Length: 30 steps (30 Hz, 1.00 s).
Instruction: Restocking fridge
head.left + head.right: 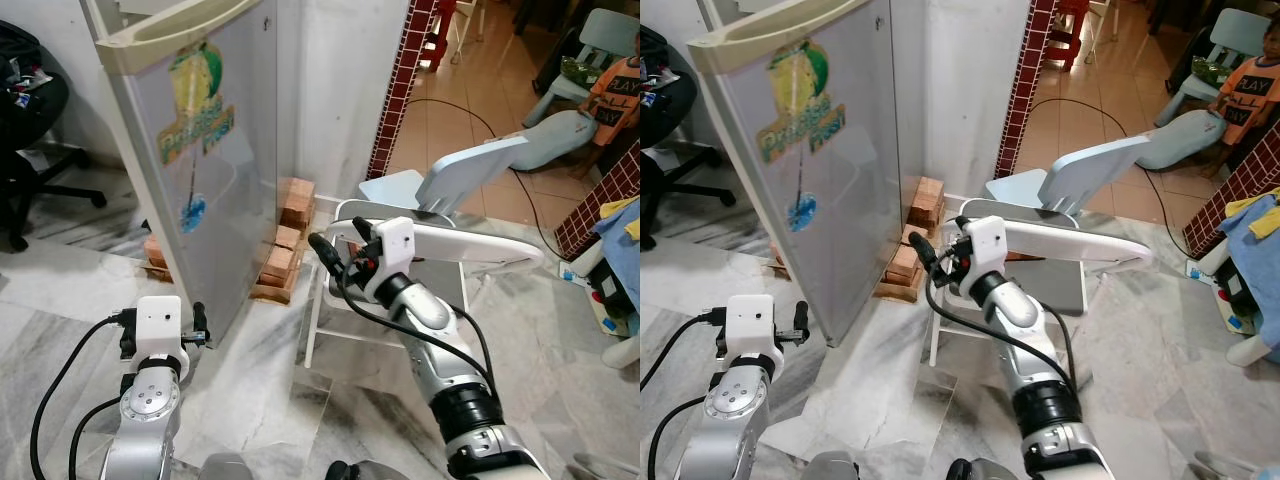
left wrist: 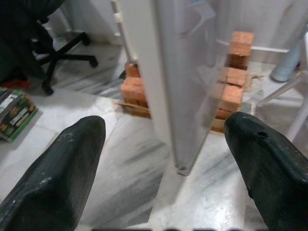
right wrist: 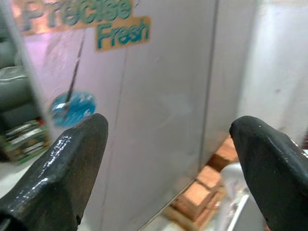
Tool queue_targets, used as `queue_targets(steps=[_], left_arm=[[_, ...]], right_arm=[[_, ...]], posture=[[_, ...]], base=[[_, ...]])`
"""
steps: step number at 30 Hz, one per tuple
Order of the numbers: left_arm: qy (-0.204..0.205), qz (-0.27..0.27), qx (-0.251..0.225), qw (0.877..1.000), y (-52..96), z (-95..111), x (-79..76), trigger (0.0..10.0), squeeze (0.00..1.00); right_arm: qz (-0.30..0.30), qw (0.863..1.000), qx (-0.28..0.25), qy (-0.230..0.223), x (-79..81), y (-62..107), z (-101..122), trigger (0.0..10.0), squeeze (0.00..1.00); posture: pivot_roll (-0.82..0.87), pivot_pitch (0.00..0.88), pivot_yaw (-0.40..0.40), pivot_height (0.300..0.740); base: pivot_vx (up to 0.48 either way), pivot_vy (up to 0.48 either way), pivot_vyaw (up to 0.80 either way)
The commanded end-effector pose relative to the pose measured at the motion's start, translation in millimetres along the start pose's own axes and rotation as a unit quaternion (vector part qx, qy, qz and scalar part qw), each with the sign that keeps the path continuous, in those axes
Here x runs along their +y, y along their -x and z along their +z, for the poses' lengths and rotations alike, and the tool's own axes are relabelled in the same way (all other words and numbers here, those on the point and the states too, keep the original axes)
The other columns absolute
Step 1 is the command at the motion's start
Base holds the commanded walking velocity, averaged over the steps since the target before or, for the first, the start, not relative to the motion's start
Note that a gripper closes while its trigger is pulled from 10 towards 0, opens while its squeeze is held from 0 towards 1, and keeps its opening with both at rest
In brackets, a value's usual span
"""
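Observation:
The fridge door [image 1: 200, 150] stands open, pale silver with a green and orange "Precise Fresh" sticker [image 1: 197, 125]. My left gripper [image 1: 200, 327] is low by the door's bottom corner, open, and the door's lower edge [image 2: 180, 144] lies ahead between its fingers [image 2: 62, 168]. My right gripper [image 1: 340, 245] is raised beside the door's outer face, open and holding nothing. The sticker [image 3: 96, 24] and the door panel lie ahead of its fingers [image 3: 67, 163].
Stacked bricks [image 1: 290, 230] prop the fridge off the marble floor. A white plastic chair [image 1: 440, 250] stands under my right arm, with a pale blue seat [image 1: 480, 160] behind it. A black office chair [image 1: 30, 130] is at the left. A person in orange [image 1: 615, 90] sits far right.

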<state>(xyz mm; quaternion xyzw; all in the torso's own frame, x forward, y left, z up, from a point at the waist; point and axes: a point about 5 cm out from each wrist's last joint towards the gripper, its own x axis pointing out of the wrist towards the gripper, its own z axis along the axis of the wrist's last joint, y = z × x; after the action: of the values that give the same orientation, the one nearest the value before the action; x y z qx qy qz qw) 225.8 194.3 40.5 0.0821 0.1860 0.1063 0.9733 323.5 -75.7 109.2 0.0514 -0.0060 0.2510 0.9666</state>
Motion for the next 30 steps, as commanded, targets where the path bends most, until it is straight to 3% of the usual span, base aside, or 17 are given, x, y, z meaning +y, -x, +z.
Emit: queue_targets(steps=[1,7,13,16,18,19,20,21,22,23,24,26,27,29,30], left_arm=[[0.005,0.018,0.007,1.000,-1.3,-1,3.7,10.0,0.00],[0.004,0.035,0.021,0.999,0.8,-7,8.8,10.0,0.00],[0.004,0.040,0.024,0.999,1.9,-9,7.6,10.0,0.00],[0.005,0.043,0.025,0.999,2.2,-9,8.8,10.0,0.00],[0.007,0.045,0.026,0.999,1.4,-10,9.5,10.0,0.00],[0.007,0.045,0.026,0.999,1.4,-10,9.5,10.0,0.00],[0.007,0.045,0.026,0.999,1.0,-10,9.1,10.0,0.00],[0.008,0.043,0.026,0.999,0.6,-9,8.8,10.0,0.00],[0.008,0.042,0.025,0.999,0.3,-9,8.4,10.0,0.00],[0.008,0.042,0.025,0.999,0.3,-9,8.4,10.0,0.00],[0.009,0.037,0.024,0.999,-0.6,-8,7.5,10.0,0.00],[0.008,0.031,0.024,0.999,-1.3,-7,6.0,10.0,0.00],[0.009,0.029,0.024,0.999,-1.7,-7,5.6,10.0,0.00],[0.008,0.027,0.023,0.999,-2.7,-7,5.2,10.0,0.00],[0.008,0.026,0.023,0.999,-3.2,-7,5.0,10.0,0.00]], right_arm=[[-0.006,1.000,-0.014,0.009,5.1,-16.8,14,10.0,0.00],[-0.003,1.000,-0.019,0.007,30.0,-52.6,35,10.0,0.00],[0.011,0.999,-0.030,-0.004,53.8,-75.1,57,10.0,0.00],[0.016,0.999,-0.025,-0.028,59.4,-80.5,59,10.0,0.00],[0.041,0.994,-0.015,-0.097,69.4,-82.0,55,10.0,0.00],[0.041,0.994,-0.015,-0.097,69.4,-82.0,55,10.0,0.00],[0.069,0.989,-0.017,-0.127,77.3,-81.8,55,10.0,0.00],[0.158,0.962,-0.014,-0.221,99.9,-78.4,59,10.0,0.00],[0.222,0.933,-0.018,-0.284,114.7,-74.5,65,10.0,0.00],[0.222,0.933,-0.018,-0.284,114.7,-74.5,65,10.0,0.00],[0.410,0.824,-0.048,-0.389,145.3,-48.6,92,10.0,0.00],[0.600,0.706,-0.090,-0.367,160.4,2.6,121,10.0,0.00],[0.655,0.663,-0.100,-0.348,163.6,23.7,127,10.0,0.00],[0.654,0.671,-0.092,-0.338,163.2,26.1,122,10.0,0.00],[0.633,0.692,-0.081,-0.337,161.9,19.0,116,10.0,0.00]], posture=[[0.20,0.000,-0.060,0.740],[0.23,0.000,-0.081,0.740],[0.25,0.000,-0.094,0.740],[0.26,0.000,-0.101,0.740],[0.26,0.000,-0.103,0.740],[0.26,0.000,-0.103,0.740],[0.26,0.000,-0.104,0.740],[0.26,0.000,-0.104,0.740],[0.26,0.000,-0.104,0.740],[0.26,0.000,-0.104,0.740],[0.26,0.000,-0.105,0.740],[0.26,0.000,-0.105,0.740],[0.26,0.000,-0.104,0.740],[0.26,0.000,-0.103,0.740],[0.25,0.000,-0.101,0.740]], base=[[0.000,0.000,0.00],[0.000,0.000,0.00],[0.000,0.000,0.00],[0.000,0.000,0.00],[0.000,0.000,0.00],[0.000,0.000,0.00],[0.000,0.000,0.00],[0.000,0.000,0.00],[0.000,0.000,0.00],[0.000,0.000,0.00],[0.000,0.000,0.00],[0.000,0.000,0.00],[0.000,0.000,0.00],[0.000,0.000,0.00],[0.000,0.000,0.00]])
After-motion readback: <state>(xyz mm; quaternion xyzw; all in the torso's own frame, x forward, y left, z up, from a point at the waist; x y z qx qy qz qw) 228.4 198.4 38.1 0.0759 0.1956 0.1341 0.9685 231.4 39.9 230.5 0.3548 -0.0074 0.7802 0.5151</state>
